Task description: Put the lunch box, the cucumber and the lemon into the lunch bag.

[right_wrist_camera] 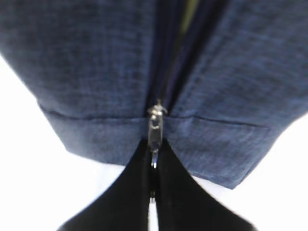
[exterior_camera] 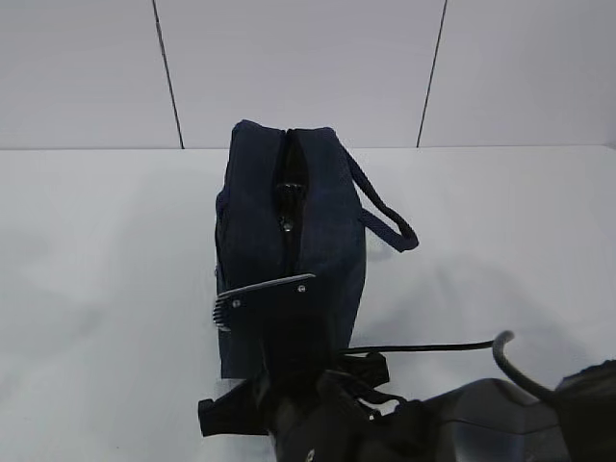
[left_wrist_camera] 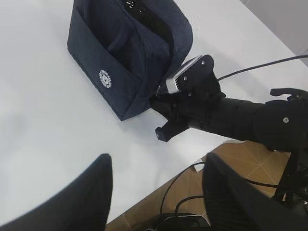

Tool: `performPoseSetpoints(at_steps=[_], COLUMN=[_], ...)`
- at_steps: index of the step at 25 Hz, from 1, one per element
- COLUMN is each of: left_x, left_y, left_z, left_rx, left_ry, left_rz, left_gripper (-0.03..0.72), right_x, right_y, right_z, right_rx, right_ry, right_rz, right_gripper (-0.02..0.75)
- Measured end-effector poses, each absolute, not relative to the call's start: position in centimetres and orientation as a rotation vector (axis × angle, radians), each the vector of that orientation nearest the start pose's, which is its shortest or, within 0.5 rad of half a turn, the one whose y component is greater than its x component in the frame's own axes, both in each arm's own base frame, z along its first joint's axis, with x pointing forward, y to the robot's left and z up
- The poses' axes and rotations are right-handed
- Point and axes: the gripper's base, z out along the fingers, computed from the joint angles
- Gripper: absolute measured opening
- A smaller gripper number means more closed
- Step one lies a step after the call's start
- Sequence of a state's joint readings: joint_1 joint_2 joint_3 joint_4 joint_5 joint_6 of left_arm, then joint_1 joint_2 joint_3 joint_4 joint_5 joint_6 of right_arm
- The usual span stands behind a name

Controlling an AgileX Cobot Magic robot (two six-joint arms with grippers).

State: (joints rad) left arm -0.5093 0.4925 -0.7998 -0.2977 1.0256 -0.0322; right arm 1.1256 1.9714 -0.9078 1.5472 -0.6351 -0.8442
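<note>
Lunch bag (exterior_camera: 322, 221) dark navy, white round emblem (left_wrist_camera: 105, 79); zipper pull (right_wrist_camera: 155, 132) silver; table (exterior_camera: 96, 289) white.

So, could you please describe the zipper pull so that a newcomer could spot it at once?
Find the navy lunch bag standing alone on the white table. At its near end, where the zipper seam ends, hangs the zipper pull, pinched in the right tool. It is the only small silver metal piece there.
</note>
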Motion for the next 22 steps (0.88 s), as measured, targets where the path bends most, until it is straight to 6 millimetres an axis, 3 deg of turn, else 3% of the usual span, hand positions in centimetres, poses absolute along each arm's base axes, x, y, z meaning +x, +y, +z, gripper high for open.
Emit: performPoseSetpoints(at_steps=[9,22], left_x=[4.5,4.6], left_y=[-5.1,-5.1], left_z=[35.7,35.6], left_rx=[0.502,0.502], left_ry=[2.182,2.18], left_rz=[-0.666,-0.647], left_gripper=[0.432,0.432], right_x=[19.5,18.8], right_y=[29.0,28.2], right_z=[11.6,16.3], right_rx=[-0.391,-0.491], right_ry=[2.301,2.281], right_rz=[0.066,0.073], right_gripper=[0.008,0.008])
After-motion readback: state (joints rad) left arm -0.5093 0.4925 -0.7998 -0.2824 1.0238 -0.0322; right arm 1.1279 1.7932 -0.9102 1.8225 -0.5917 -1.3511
